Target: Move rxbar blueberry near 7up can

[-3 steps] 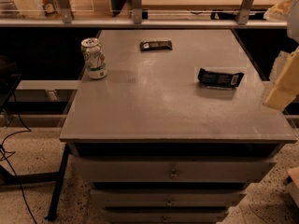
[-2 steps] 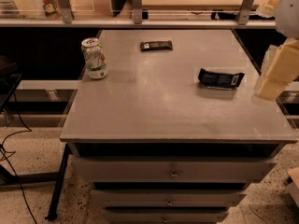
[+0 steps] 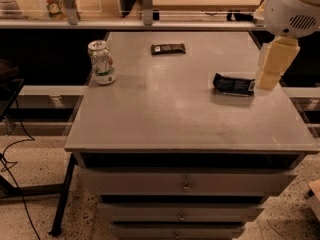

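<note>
Flat on table (image 3: 175, 124), right side, mid depth: rxbar blueberry (image 3: 232, 84). Right end of it hidden behind gripper (image 3: 267, 79), hanging down from top right w/ arm mostly cut off at the edge. Open or closed? Can't tell. Touching the bar or just above? Can't tell either. 7up can (image 3: 102, 62) upright at far left, well apart from it. Slim dark bar (image 3: 168, 48) far middle, label too small to read.

My jaws hang at the right end of the rxbar (image 3: 234, 84), near the right edge of the surface (image 3: 175, 119); I cannot tell if they touch it. The can (image 3: 102, 62) stands upright well left of the rxbar, and a slimmer bar (image 3: 168, 48) lies beyond it, to the left.
</note>
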Robot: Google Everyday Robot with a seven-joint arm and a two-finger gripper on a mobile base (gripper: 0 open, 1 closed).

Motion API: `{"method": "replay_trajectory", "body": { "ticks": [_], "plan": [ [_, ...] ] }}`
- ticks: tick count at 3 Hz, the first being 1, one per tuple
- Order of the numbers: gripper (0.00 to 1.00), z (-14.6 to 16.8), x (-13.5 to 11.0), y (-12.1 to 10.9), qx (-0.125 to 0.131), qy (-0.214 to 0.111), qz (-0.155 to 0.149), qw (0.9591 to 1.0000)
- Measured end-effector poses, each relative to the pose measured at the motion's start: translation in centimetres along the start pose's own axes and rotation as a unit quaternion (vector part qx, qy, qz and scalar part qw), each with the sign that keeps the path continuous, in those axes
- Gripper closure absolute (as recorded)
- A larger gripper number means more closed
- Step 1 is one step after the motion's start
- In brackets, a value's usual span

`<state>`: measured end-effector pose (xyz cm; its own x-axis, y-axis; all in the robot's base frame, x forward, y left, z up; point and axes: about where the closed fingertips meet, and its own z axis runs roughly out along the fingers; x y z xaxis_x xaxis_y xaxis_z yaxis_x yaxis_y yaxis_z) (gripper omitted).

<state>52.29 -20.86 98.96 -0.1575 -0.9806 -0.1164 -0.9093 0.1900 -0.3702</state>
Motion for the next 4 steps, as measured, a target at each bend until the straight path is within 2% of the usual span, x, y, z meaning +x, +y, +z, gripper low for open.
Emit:
{"method": "replay_trajectory", "body": {
  "ticks": [2, 4],
  "plan": [
    [0.00, 5.6, 0.4, -3.7, -0.024, 0.006, -0.016, 0.9996],
    [0.00, 9.6, 1.4, -5.4, -0.050, 0.001, 0.003, 0.9988]
  ]
}}
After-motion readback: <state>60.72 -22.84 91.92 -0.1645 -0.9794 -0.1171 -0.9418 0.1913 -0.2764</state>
